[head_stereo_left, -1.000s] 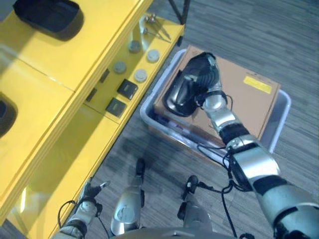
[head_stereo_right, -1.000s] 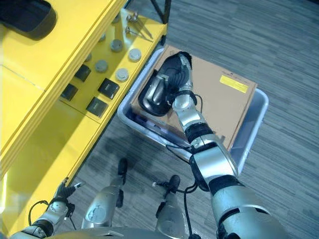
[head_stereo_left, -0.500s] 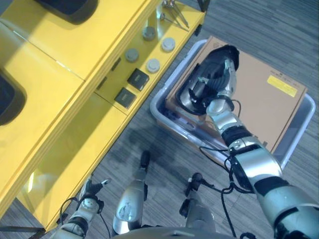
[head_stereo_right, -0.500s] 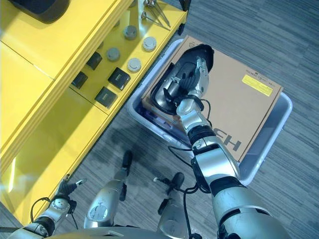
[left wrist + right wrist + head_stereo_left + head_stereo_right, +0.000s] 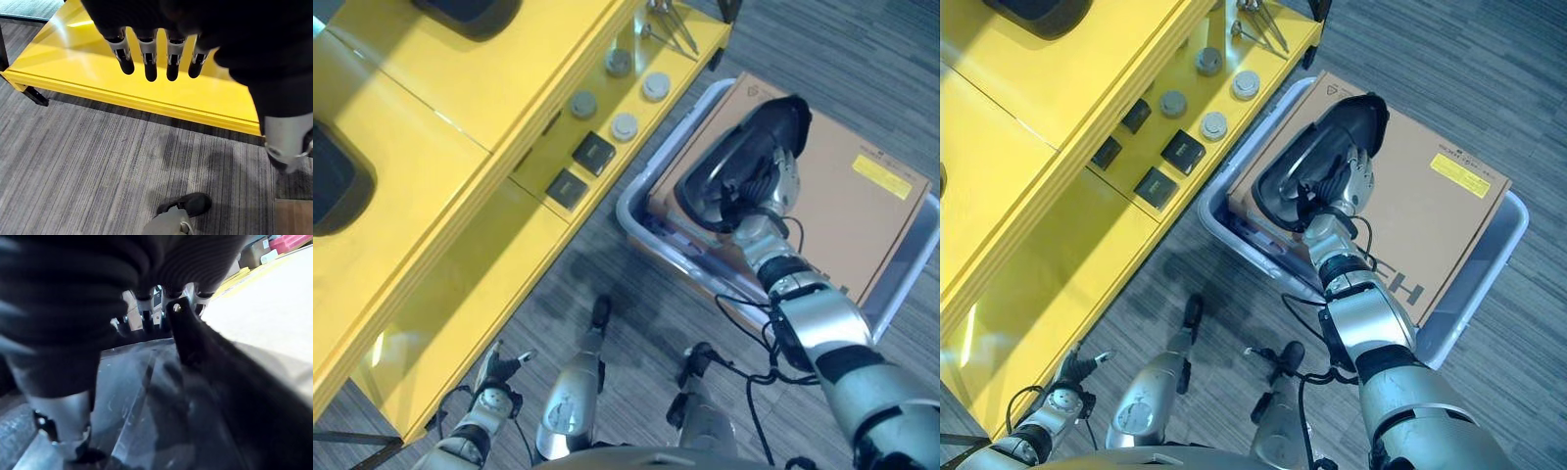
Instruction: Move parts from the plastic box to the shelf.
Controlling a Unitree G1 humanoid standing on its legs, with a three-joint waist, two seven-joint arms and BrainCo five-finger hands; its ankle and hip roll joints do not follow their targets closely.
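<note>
My right hand is in the hollow of a black shell-shaped plastic part, with its fingers spread. It holds the part tilted above the left side of the pale plastic box. A brown cardboard box lies in that plastic box. To the left stands the yellow shelf. My left hand hangs low beside the shelf's near end, its fingers straight and holding nothing.
The shelf's lower board carries round grey parts, black square parts and metal tools at its far end. Black trays sit on the top board. Grey carpet lies between the shelf and the box.
The whole view has shifted. My right hand has lowered the black part toward the cardboard box. The left hand still hangs.
</note>
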